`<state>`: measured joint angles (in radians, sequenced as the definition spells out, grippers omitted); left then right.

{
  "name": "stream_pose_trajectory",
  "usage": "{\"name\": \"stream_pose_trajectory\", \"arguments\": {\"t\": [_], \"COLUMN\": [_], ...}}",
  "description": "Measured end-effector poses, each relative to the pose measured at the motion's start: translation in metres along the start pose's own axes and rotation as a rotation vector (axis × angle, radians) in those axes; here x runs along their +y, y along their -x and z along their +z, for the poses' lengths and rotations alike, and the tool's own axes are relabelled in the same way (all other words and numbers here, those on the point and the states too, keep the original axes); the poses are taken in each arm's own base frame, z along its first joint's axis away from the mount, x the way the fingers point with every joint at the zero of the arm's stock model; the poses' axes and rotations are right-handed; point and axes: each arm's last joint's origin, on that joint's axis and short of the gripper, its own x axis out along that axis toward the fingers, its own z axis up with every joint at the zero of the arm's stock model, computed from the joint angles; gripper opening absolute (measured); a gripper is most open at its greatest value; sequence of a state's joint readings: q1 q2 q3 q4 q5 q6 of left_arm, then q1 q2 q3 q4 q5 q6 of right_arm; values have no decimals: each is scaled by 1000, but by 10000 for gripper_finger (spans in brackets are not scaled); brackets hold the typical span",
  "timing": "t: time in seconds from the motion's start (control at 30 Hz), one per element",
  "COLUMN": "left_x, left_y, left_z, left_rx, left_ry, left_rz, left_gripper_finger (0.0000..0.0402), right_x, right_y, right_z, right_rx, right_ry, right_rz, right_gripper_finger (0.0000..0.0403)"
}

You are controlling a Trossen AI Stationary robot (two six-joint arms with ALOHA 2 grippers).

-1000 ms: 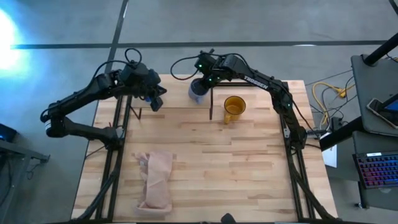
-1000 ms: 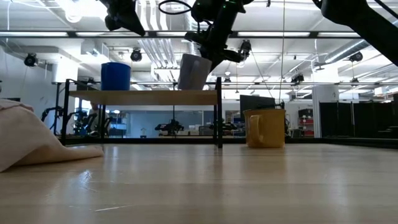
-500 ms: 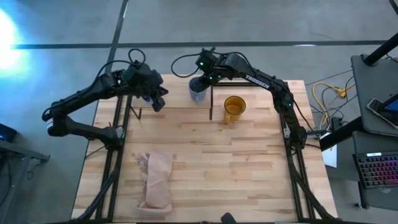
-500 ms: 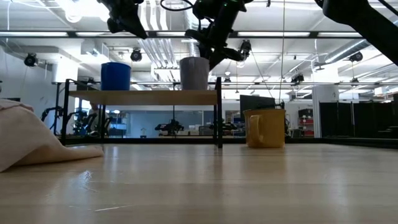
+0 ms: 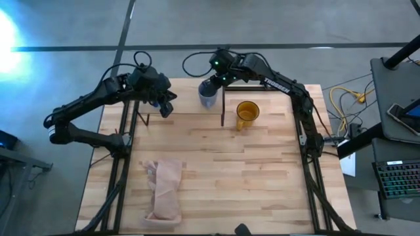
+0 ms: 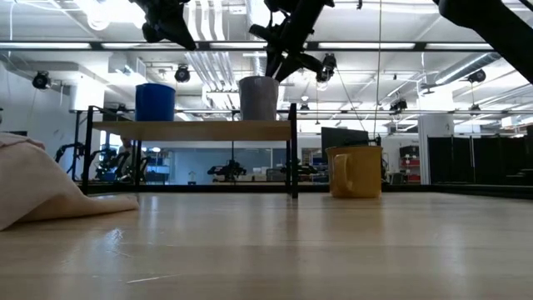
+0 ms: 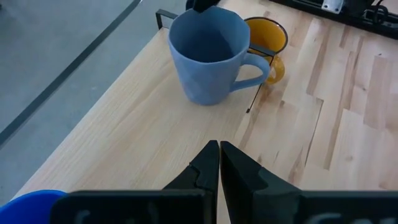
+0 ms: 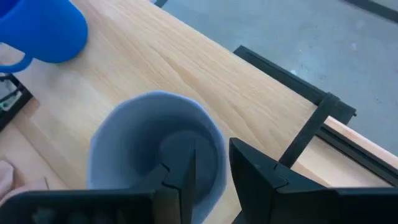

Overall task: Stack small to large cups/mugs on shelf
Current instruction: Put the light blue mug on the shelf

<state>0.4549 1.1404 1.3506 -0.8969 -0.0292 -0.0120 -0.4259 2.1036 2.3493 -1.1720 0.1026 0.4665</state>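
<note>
We see the shelf (image 6: 191, 130), a pale, smooth wooden board on thin black metal legs, standing at the far edge of the planked table (image 5: 262, 170); on it the grey-blue mug (image 6: 258, 98) stands upright near the board's right end, its faceted wall tapering to a narrower base and its curved handle showing in the left wrist view (image 7: 208, 59); the small bright blue mug (image 6: 155, 102), a plain glossy cylinder, stands upright near the shelf's left end, well apart from the grey-blue one; the amber-yellow mug (image 5: 247, 115) sits on the tabletop just beside the shelf's right legs, upright, handle toward the table's near side, its glaze shiny. The right gripper (image 8: 208, 171) hangs above the grey-blue mug's rim, its dark fingers parted with one inside the mouth and the other outside the wall, and in the low view we see it (image 6: 281, 52) just above the rim, so its grip looks released, though we cannot tell whether a finger touches the wall. The left gripper (image 7: 219, 163) hovers over the shelf's left part, near the blue mug, its two dark fingers pressed together and holding nothing; from above it (image 5: 164, 105) sits over the board's left end. A crumpled beige cloth (image 5: 165, 187) lies soft and folded on the table's near left area.
</note>
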Motion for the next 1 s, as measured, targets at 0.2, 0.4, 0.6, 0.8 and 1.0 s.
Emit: {"name": "stream_pose_trajectory", "arguments": {"t": [0.2,0.4,0.6,0.8,1.0], "left_x": [-2,-2,15,32,32], "left_y": [-8,-35,-61,-80,-74], "left_z": [10,28,51,46,43], "left_rx": [-71,-58,16,167,182], "left_ry": [-31,-74,-65,-21,-3], "left_rz": [-79,-113,-3,27,-18], "left_gripper_finger": [0,0,0,0,0], "right_x": [-2,-10,-15,-13,-12], "right_y": [28,57,62,49,24], "right_z": [2,-13,-23,-21,-18], "right_rx": [-43,47,110,123,182], "right_ry": [5,7,-12,2,26], "right_rz": [17,-29,-128,-117,-58], "right_gripper_finger": [92,83,53,12,9]}}
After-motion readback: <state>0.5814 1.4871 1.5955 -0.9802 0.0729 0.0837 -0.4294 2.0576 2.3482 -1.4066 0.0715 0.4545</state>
